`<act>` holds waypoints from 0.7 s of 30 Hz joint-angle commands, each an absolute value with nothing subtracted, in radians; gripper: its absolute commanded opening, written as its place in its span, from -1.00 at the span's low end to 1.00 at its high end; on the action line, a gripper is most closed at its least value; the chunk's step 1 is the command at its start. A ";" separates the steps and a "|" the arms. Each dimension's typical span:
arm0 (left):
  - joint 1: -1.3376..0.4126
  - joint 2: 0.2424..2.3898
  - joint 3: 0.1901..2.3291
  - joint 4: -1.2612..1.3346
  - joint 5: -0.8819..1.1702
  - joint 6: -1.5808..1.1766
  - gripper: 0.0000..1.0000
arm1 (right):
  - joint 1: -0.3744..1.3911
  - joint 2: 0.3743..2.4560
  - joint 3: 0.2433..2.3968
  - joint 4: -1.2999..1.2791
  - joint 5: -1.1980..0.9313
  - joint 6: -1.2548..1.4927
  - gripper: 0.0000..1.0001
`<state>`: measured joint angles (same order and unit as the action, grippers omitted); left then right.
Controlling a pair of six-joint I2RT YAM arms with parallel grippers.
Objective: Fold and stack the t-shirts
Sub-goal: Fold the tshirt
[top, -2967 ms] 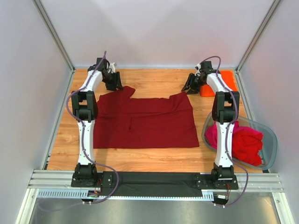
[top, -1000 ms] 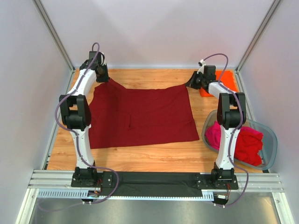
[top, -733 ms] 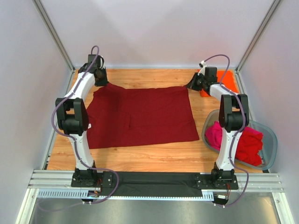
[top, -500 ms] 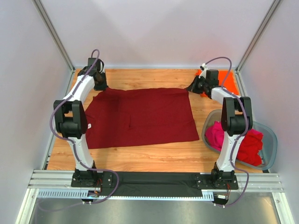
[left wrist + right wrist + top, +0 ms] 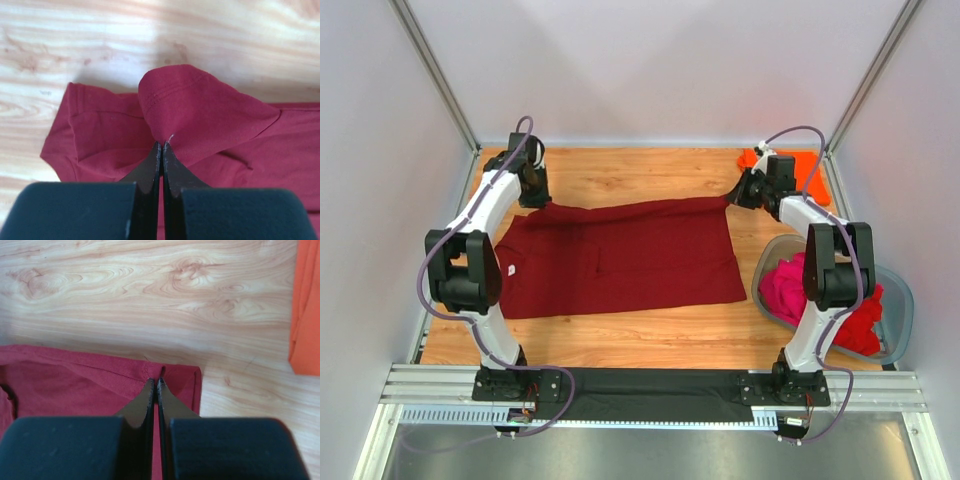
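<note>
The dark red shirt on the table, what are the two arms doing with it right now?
The maroon t-shirt lies spread on the wooden table. The left gripper is shut on its far left corner, where the cloth rises in a small peak, and the right gripper is shut on its far right corner. An orange t-shirt lies at the far right; the grey tub holds a pink shirt and a red shirt.

from my top view i see a light wood-grain tabletop (image 5: 650,335) filling the middle of the frame. pale white wall panels (image 5: 650,70) close it in at the back and on both sides, joined by slanting aluminium posts (image 5: 435,75) in the upper corners. an aluminium rail (image 5: 430,385) runs along the bottom. the light is soft and even.
</note>
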<state>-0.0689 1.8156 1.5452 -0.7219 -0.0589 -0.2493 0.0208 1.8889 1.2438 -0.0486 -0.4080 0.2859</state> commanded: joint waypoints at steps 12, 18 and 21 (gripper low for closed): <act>-0.075 1.683 1.444 -0.907 -0.020 -0.305 -1.00 | 0.017 1.720 1.111 -0.170 -0.325 0.241 -0.99; -0.075 1.690 1.454 -0.965 -0.035 -0.324 -1.00 | 0.017 1.677 1.075 -0.178 -0.325 0.244 -0.99; -0.075 1.701 1.468 -0.997 -0.066 -0.319 -1.00 | 0.017 1.657 1.049 -0.181 -0.331 0.253 -0.99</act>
<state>-0.0753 1.7237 1.4441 -0.9386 -0.0353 -0.3073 0.0208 1.7123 1.0672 -0.1860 -0.3454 0.2607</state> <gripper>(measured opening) 0.007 0.011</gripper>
